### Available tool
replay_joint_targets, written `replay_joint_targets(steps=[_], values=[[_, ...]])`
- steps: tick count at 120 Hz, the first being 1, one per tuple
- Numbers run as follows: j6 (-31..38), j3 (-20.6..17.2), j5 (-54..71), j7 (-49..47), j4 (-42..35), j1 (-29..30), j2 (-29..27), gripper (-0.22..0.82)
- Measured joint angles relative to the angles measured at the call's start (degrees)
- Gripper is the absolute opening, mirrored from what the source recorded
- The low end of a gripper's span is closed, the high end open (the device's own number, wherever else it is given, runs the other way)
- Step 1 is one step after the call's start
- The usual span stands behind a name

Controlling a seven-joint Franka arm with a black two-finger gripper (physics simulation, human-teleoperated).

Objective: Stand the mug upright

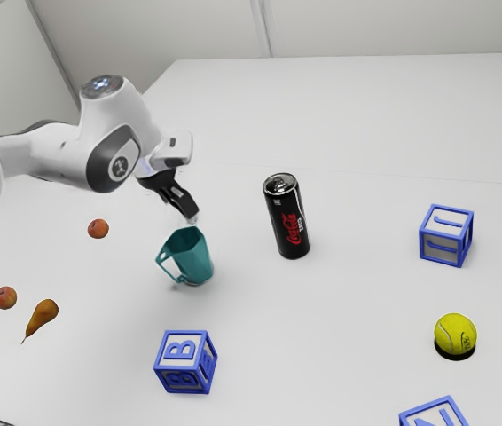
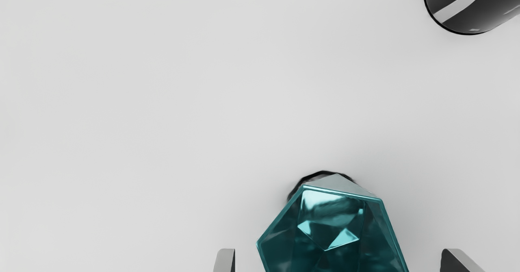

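We hold our gripper [image 1: 192, 216] spread at twelve o'clock from the upright teal faceted mug [image 1: 194, 257] in the exterior view; the Coca-Cola can [image 1: 288, 220] stands at its two o'clock.

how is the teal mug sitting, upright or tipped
Upright: the teal mug stands with its base on the table, its mouth facing up, and the wrist view looks down into it.

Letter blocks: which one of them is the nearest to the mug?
The B block, below the mug in the exterior view. The others are farther toward that view's right: one block above the ball, another block cut off by the bottom edge.
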Motion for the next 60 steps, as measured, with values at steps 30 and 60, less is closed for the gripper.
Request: replay_joint_targets(steps=[30, 60], values=[[-17.5, -0.1, -2.9, -0.6, 23.4, -1.3, 6.5, 0.59], [-31.3, -0.1, -4.4, -2.1, 33.4, 4.4, 12.3, 0.60]])
